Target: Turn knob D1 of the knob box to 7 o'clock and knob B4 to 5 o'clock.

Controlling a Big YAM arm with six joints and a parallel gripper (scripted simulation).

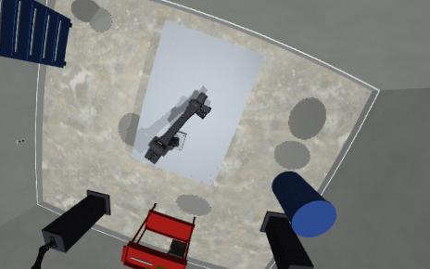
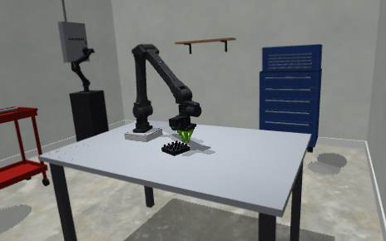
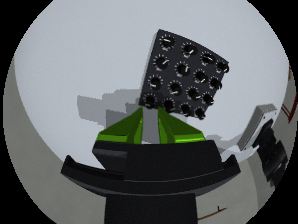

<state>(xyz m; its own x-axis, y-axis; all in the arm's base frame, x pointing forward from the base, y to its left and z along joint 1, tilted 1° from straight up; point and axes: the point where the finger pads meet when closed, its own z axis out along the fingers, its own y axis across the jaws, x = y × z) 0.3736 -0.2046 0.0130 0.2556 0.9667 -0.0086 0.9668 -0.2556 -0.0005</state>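
Observation:
The black knob box [image 2: 175, 148] stands on the white table, with its rows of small black knobs facing up. In the wrist view the knob box [image 3: 184, 76] lies tilted, just beyond my fingertips; the knob lines show, but the names are too small to read. My gripper [image 2: 184, 138] with green fingers points down and hovers just above the box's rear right part, not touching a knob. In the wrist view the fingers stand a narrow gap apart with only table showing between them. From above, the arm [image 1: 181, 125] hides part of the box.
The arm's base plate [image 2: 142, 135] sits on the table behind and left of the box. A red cart [image 2: 4, 145] stands off the table at left and a blue drawer cabinet [image 2: 290, 89] at the back right.

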